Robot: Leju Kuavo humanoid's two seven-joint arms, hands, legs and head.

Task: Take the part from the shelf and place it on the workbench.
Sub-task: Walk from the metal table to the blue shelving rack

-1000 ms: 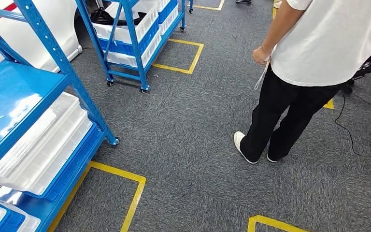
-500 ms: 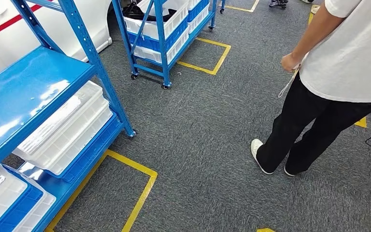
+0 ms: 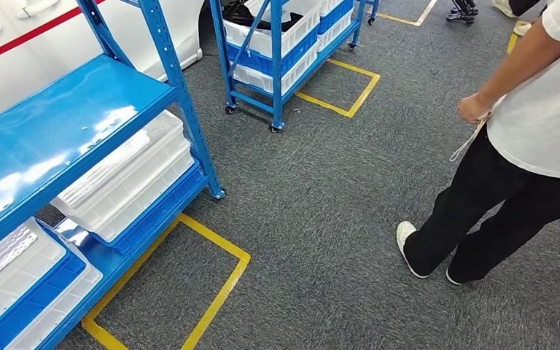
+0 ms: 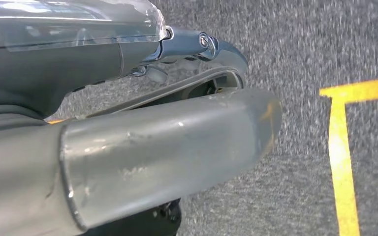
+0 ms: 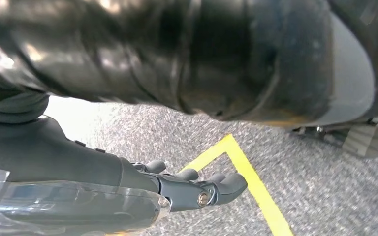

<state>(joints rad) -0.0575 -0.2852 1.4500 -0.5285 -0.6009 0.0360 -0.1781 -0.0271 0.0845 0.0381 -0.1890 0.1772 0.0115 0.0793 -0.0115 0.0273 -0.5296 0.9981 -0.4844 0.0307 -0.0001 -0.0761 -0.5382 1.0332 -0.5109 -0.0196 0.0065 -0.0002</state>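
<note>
Looks like a factory or warehouse workshop w/ storage area. Blue steel shelf rack [image 3: 80, 131] at left of frame holds white plastic bins [image 3: 127, 179]; a second blue rack on wheels [image 3: 277, 51] at top centre carries more bins. Grey carpet floor [image 3: 321, 204] has yellow tape rectangles [image 3: 222, 284] marking rack positions.

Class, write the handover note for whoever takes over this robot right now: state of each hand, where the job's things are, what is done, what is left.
Left hand: hangs over the carpet, holding nothing; whether its fingers are apart is unclear.
Right hand: hangs at the robot's side, fingers apart, empty.
Blue shelf stands at the robot's left, with white trays on its lower levels. No part can be made out, and no workbench.
A person stands at right.
Done: no part taken.
Left: find the part on the shelf, grip it, carry it to the workbench.
</note>
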